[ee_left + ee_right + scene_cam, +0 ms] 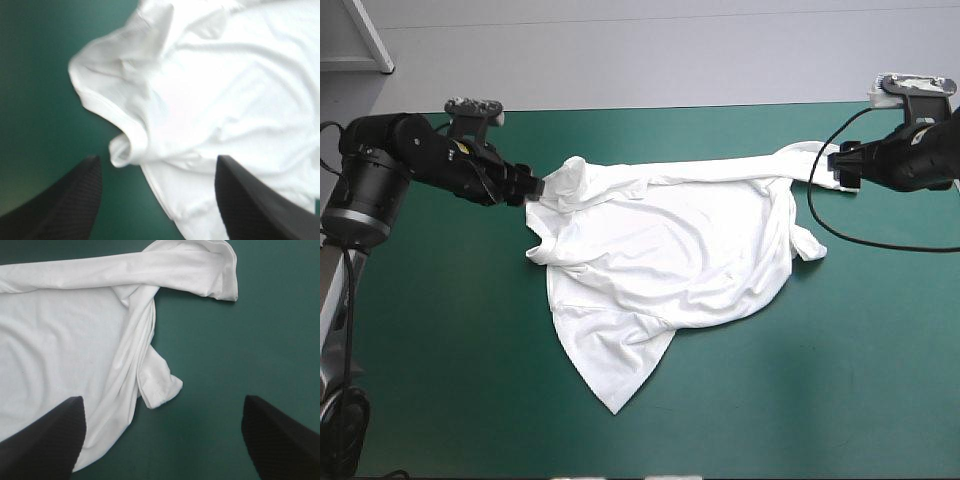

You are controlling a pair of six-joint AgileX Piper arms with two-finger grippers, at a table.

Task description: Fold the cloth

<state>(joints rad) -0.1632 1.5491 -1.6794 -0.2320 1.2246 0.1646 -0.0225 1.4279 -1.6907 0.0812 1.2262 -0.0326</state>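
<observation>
Between the left pincer (527,187) and the right pincer (837,166), both spread apart, the T-shirt (670,250) lay on the desk (440,350).

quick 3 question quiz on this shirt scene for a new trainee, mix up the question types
1. True or false: the T-shirt is folded into a neat bundle.
2. Multiple choice: the left gripper is A) open, at the shirt's edge; B) shut on the shirt and lifting it; C) out of view.
3. Fill in: the right gripper has its fingers ____.

Key: 1 false, it lies spread out and rumpled. 2 A. 3 open.
</observation>
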